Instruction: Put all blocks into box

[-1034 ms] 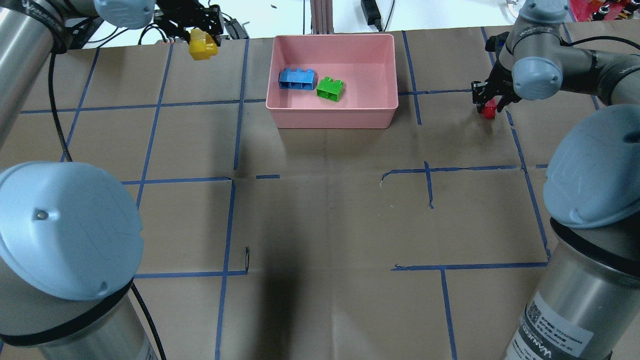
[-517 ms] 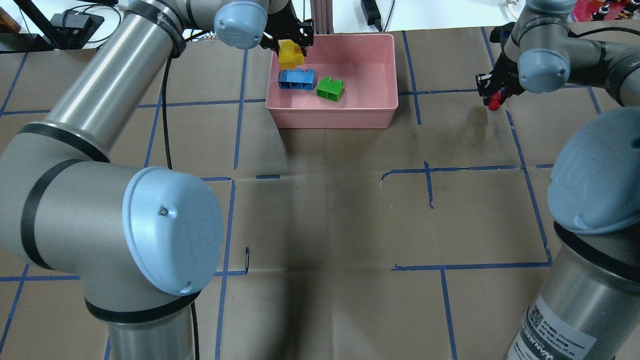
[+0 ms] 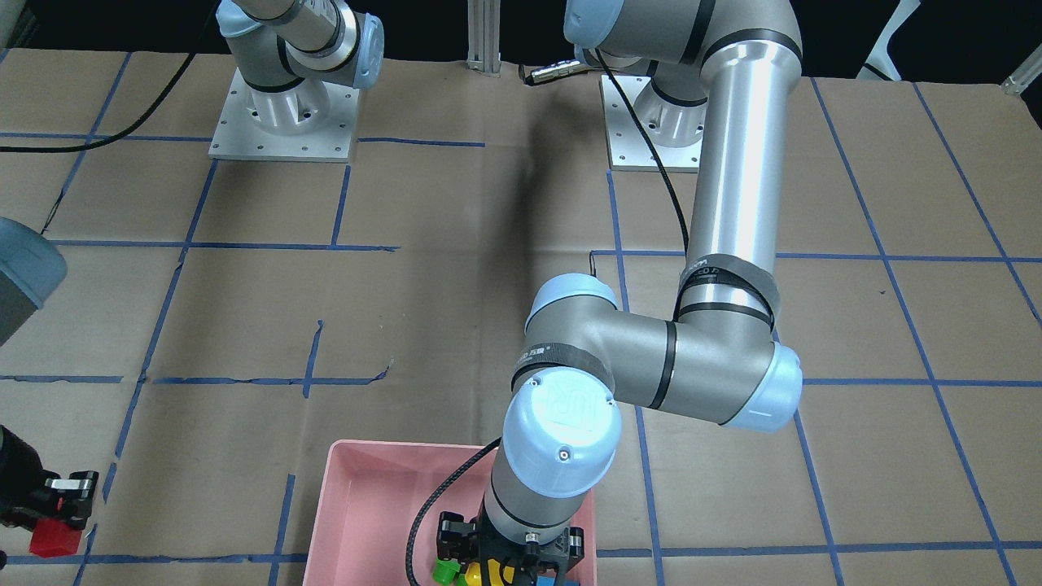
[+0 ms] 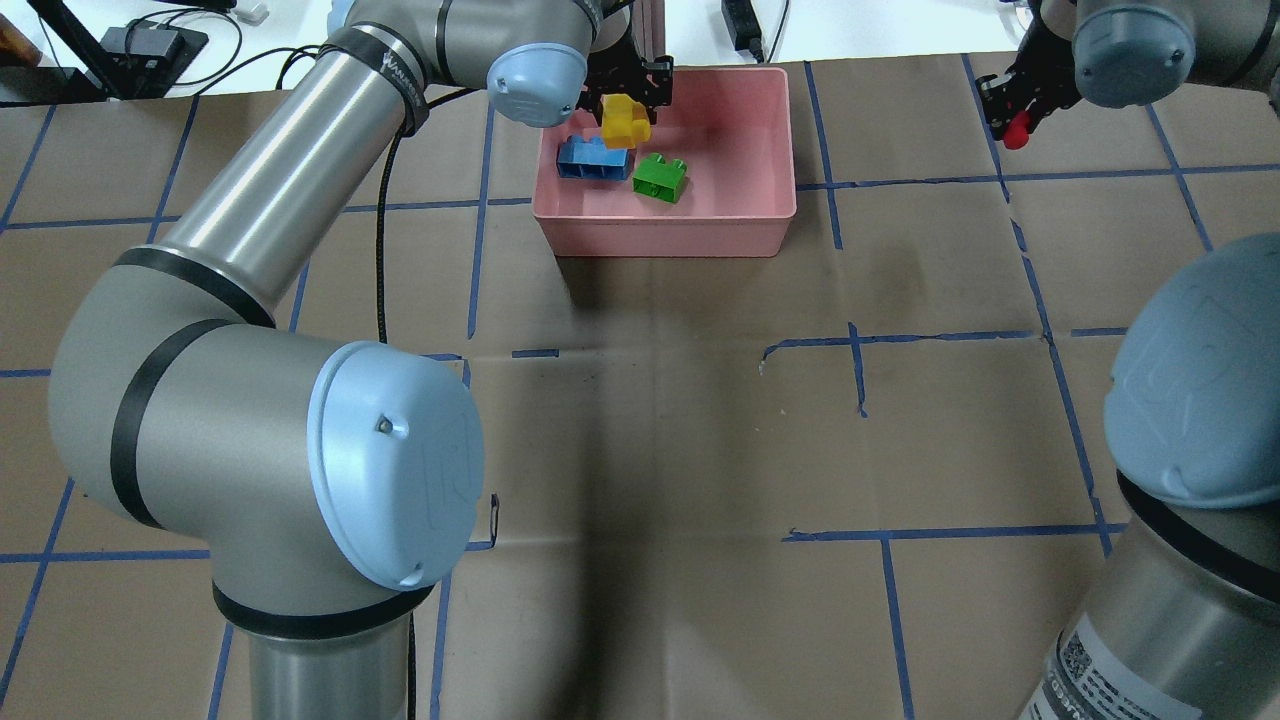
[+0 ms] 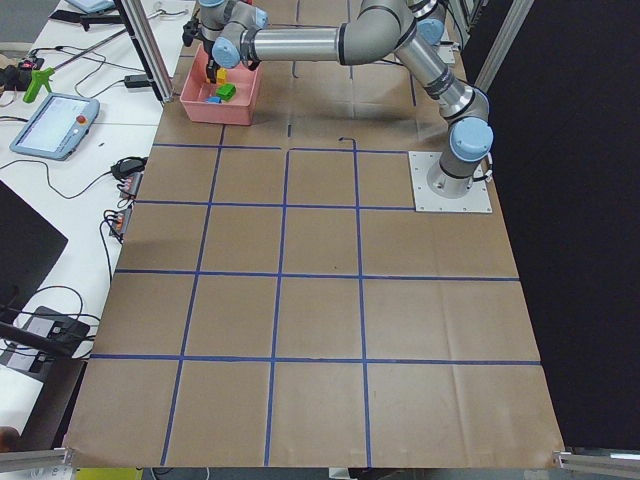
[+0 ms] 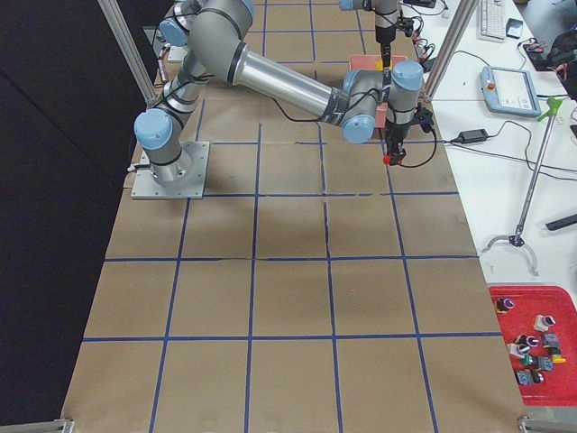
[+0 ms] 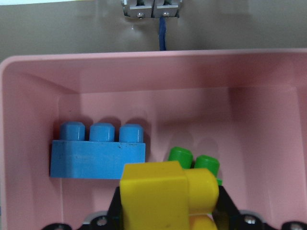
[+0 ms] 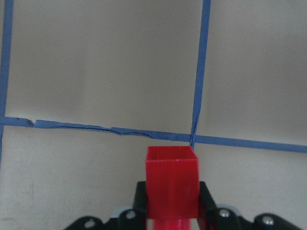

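The pink box (image 4: 760, 205) stands at the far middle of the table and holds the light blue brick (image 4: 592, 160) and the green brick (image 4: 659, 177). My left gripper (image 4: 627, 118) is shut on the yellow brick (image 4: 624, 121) and holds it above the box, over the blue and green bricks; the left wrist view shows the yellow brick (image 7: 165, 194), the blue brick (image 7: 97, 151) and the green brick (image 7: 194, 162). My right gripper (image 4: 1015, 128) is shut on the small red brick (image 4: 1017, 129), lifted off the table to the right of the box. The red brick also shows in the right wrist view (image 8: 171, 187).
Brown paper with blue tape lines (image 4: 858, 365) covers the table. The left arm's elbow (image 4: 390, 460) looms large in the near left. Cables and a power brick (image 4: 742, 22) lie behind the table's far edge.
My left gripper has carried the yellow brick from far left of the box to over its inside. My right gripper has lifted the red brick off the table and moved it farther away.
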Tool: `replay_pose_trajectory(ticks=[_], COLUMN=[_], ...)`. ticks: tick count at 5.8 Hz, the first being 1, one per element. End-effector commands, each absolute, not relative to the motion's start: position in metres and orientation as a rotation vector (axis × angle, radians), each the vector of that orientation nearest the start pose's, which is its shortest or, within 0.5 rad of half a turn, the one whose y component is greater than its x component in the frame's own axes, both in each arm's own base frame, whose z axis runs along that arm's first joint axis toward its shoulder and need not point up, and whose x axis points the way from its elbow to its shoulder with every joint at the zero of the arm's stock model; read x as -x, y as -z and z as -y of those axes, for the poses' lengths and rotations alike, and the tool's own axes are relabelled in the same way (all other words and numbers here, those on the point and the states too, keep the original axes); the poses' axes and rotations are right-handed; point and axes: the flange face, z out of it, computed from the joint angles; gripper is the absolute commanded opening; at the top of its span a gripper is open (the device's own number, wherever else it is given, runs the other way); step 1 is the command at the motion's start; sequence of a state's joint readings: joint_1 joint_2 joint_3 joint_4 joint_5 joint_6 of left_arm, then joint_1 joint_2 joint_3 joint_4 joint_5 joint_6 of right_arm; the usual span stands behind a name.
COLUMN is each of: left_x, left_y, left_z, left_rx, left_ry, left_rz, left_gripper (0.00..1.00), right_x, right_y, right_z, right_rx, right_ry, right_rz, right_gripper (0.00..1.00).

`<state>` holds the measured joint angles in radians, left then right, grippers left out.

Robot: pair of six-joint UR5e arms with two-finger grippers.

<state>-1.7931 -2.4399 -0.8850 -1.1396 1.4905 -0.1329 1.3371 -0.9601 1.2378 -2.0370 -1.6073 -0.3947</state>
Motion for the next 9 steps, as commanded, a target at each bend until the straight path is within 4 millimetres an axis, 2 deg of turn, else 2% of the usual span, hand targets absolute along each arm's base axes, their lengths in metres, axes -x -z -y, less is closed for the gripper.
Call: replay_pose_trajectory(ticks=[1, 2, 3, 4, 5, 6, 7, 8, 9], left_x=[0.284, 0.273, 0.206, 0.125, 0.107, 0.107, 0.113, 0.116, 0.117], left_y=[-0.324, -0.339, -0.381, -0.409, -0.432, -0.464, -0.497, -0.511, -0.522], left_z=[0.786, 0.784, 0.779, 0.769, 0.749, 0.712, 0.663, 0.618, 0.586], left_rx=[-0.114, -0.099, -0.104, -0.121, -0.091, -0.093, -0.103, -0.095, -0.105], left_ry=[0.418, 0.425, 0.350, 0.223, 0.167, 0.107, 0.071, 0.049, 0.061], left_rz=[-3.247, -3.244, -3.227, -3.219, -3.219, -3.218, -3.201, -3.201, -3.203], left_gripper=[1.00, 1.00, 1.00, 1.00, 1.00, 1.00, 1.00, 1.00, 1.00], right_x=[0.000, -0.050, -0.117, -0.189, -0.267, -0.306, -0.320, -0.320, -0.320], right_y=[-0.395, -0.423, -0.419, -0.393, -0.350, -0.315, -0.298, -0.294, -0.297], right_z=[0.765, 0.773, 0.776, 0.783, 0.778, 0.774, 0.772, 0.771, 0.768], right_rx=[0.461, 0.580, 0.749, 0.923, 1.048, 1.107, 1.117, 1.116, 1.105], right_ry=[0.530, 0.646, 0.767, 0.923, 0.936, 0.946, 0.909, 0.896, 0.874], right_rz=[-3.056, -2.961, -2.861, -2.717, -2.587, -2.537, -2.474, -2.478, -2.497], right_gripper=[0.05, 0.05, 0.05, 0.05, 0.05, 0.07, 0.07, 0.08, 0.96])
